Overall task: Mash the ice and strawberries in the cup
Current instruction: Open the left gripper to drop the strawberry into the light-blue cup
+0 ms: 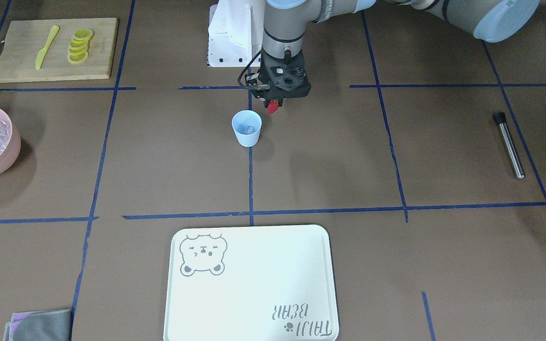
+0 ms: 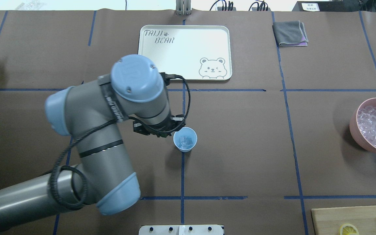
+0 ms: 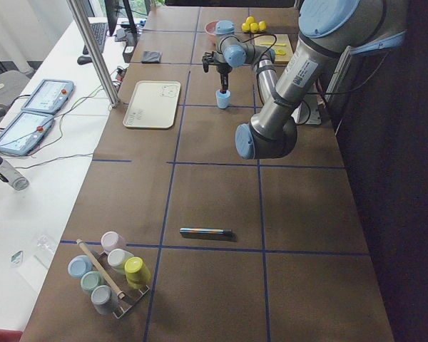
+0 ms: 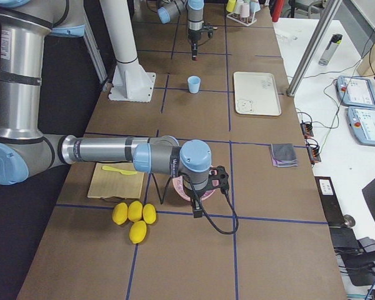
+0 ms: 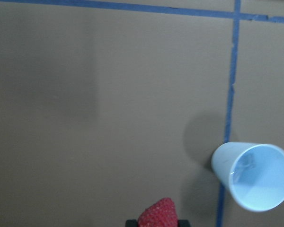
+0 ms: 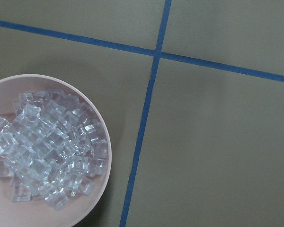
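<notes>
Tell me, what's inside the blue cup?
A few ice cubes lie in the cup. The strawberry is outside, in the left gripper. Anything under the cubes is hidden.

the wrist of the left arm [image 2: 100, 137] hangs just beside the cup [image 2: 174, 140], which seems to hold ice cubes [image 2: 186, 141].

The cup [image 1: 246, 128] stands with its mouth open straight up, so there's a way in from above. The left gripper [image 1: 273, 103], pinching the strawberry [image 1: 273, 108], hangs just beside the rim on the robot's left. The tray [image 1: 254, 284], bowl [image 1: 4, 165] and metal rod [image 1: 508, 144] sit well apart from it.
</notes>
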You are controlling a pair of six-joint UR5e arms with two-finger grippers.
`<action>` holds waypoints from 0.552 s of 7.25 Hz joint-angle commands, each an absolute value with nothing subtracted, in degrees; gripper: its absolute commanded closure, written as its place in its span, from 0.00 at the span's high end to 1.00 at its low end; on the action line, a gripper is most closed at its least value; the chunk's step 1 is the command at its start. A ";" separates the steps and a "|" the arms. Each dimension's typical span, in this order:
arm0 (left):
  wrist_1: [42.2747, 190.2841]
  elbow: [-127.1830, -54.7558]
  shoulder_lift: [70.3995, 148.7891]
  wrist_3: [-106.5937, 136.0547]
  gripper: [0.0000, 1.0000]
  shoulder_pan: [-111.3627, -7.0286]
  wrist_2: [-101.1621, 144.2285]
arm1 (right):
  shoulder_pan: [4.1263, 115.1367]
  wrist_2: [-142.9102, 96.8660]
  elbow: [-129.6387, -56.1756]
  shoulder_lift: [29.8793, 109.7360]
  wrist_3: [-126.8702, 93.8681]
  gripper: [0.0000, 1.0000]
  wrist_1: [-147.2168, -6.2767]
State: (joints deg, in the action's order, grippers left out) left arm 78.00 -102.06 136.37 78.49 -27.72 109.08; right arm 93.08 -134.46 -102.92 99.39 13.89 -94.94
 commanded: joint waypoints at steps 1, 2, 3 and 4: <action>83.31 -94.43 140.17 81.73 0.01 -26.10 107.40 | 93.08 -134.47 -102.92 99.40 13.89 0.99 -94.92; 83.41 -92.92 140.97 82.26 0.01 -25.49 107.40 | 93.08 -134.47 -102.92 99.40 13.89 0.99 -94.92; 83.32 -92.90 140.89 82.27 0.03 -25.31 107.32 | 93.08 -134.47 -102.92 99.40 13.89 0.99 -95.01; 83.32 -92.90 140.63 82.27 0.20 -25.31 107.40 | 93.08 -134.47 -102.92 99.40 13.89 0.99 -94.92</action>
